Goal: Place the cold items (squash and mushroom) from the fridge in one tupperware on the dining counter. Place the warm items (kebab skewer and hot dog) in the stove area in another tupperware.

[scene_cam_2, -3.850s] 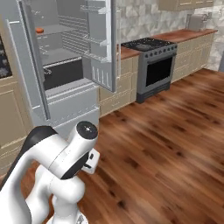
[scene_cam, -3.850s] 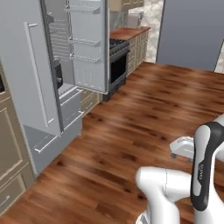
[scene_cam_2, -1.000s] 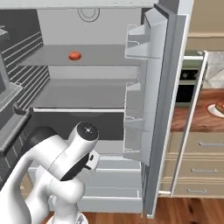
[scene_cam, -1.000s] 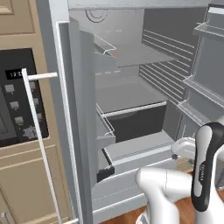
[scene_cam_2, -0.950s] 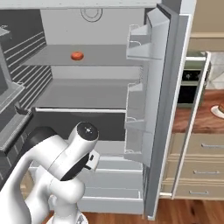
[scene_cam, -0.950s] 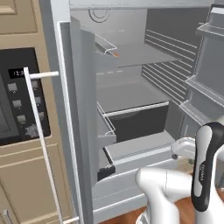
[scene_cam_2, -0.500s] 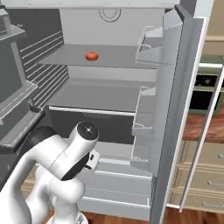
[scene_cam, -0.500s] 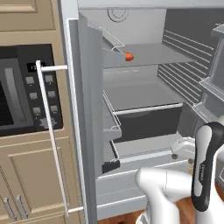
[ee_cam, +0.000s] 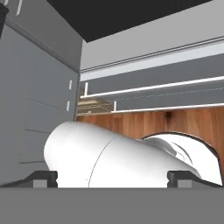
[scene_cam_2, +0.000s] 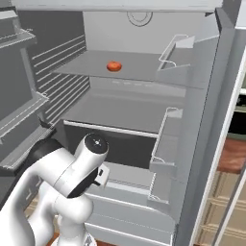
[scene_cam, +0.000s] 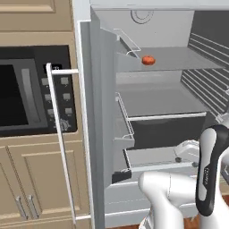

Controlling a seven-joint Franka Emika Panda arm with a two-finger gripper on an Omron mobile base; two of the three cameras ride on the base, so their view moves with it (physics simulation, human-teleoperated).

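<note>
Our base has swung in square to the open fridge [scene_cam: 147,103], bringing a small orange-red item, likely the squash [scene_cam_2: 114,66], into reach on the upper shelf [scene_cam_2: 144,72]; hand [ee_cam: 113,178] spread wide, empty, tucked low.

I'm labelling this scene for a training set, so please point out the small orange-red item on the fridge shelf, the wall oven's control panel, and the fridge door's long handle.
orange-red item [scene_cam: 148,60]: left base view, its centre.
control panel [scene_cam: 57,97]: left base view, button area.
door handle [scene_cam: 59,147]: left base view, mid-bar.
</note>
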